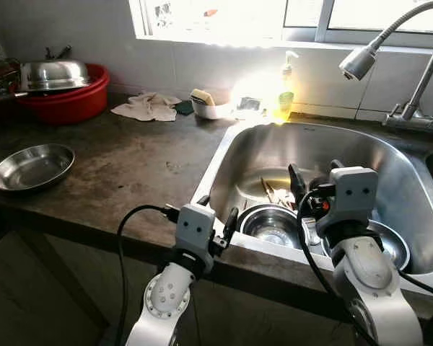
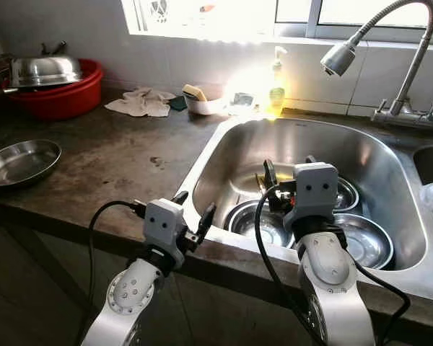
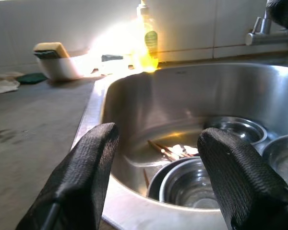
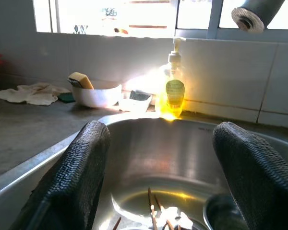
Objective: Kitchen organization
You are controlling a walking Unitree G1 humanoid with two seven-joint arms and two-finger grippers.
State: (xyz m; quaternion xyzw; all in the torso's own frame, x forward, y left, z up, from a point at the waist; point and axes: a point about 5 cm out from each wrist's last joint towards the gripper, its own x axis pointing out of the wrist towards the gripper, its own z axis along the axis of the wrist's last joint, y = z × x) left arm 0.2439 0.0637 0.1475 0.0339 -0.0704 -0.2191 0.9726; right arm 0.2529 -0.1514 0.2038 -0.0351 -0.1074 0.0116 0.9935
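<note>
Facing a steel sink set in a dark countertop, we had both arms raised at its near edge. Our left gripper sat right at the sink's front rim, fingers spread apart, holding nothing. Our right gripper hovered over the basin, fingers also spread wide, empty.

Inside the sink lay several steel bowls, at least three: one near the front rim, one under the right arm, one further back. Chopsticks lay on the sink floor behind the front bowl. A gooseneck faucet hung above the basin's right side.

On the counter behind the sink stood a yellow soap bottle, next to it a white bowl with a sponge. A crumpled rag lay left of that. Far left: a red basin with a steel lid on it. A shallow steel plate sat on the counter near the front-left edge, well apart from the sink. Window glare washed out the area around the bottle.
</note>
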